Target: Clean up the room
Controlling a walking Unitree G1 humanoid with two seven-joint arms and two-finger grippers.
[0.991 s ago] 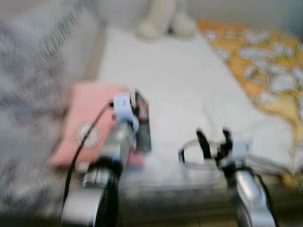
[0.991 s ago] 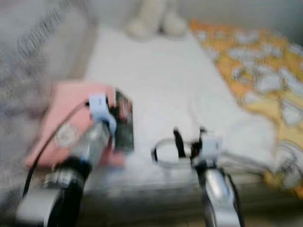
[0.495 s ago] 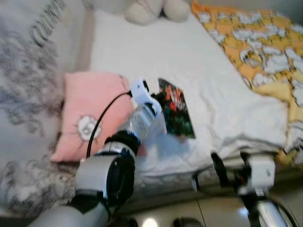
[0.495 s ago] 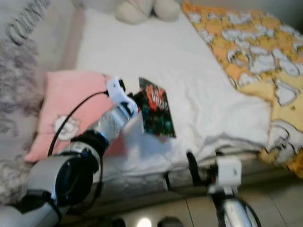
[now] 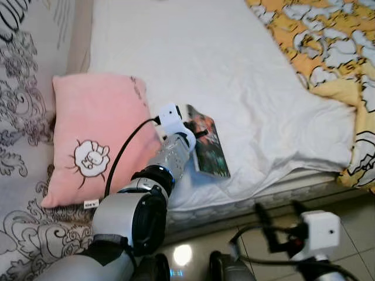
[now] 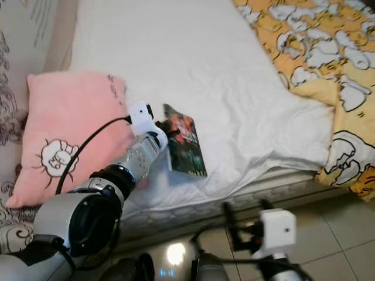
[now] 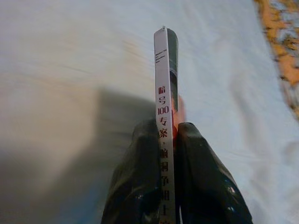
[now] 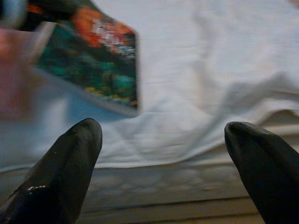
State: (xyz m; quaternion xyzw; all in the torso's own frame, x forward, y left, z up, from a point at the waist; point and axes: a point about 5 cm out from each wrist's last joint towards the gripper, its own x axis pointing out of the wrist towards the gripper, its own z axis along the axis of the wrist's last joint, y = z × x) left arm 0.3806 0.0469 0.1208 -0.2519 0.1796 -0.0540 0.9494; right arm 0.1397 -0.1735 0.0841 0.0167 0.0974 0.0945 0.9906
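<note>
Left gripper (image 7: 167,140) fingers clamped the book (image 5: 206,146) by its spine; thin, stiff, probably light. Right gripper (image 8: 163,140) fingers apart.

Bed (image 5: 193,52) under a plain white sheet (image 5: 246,88), creased toward the near edge. Orange and yellow quilt (image 5: 328,52) with white cloud-like shapes bunched along the bed's right side, one corner hanging over the edge. Grey-white cover with dark floral scrollwork (image 5: 23,117) along the left (some black lettering at its far end, unreadable). Mattress edge (image 6: 275,181) visible beneath the sheet. Glossy beige tiled floor (image 5: 351,199) below, a light reflected in it.
</note>
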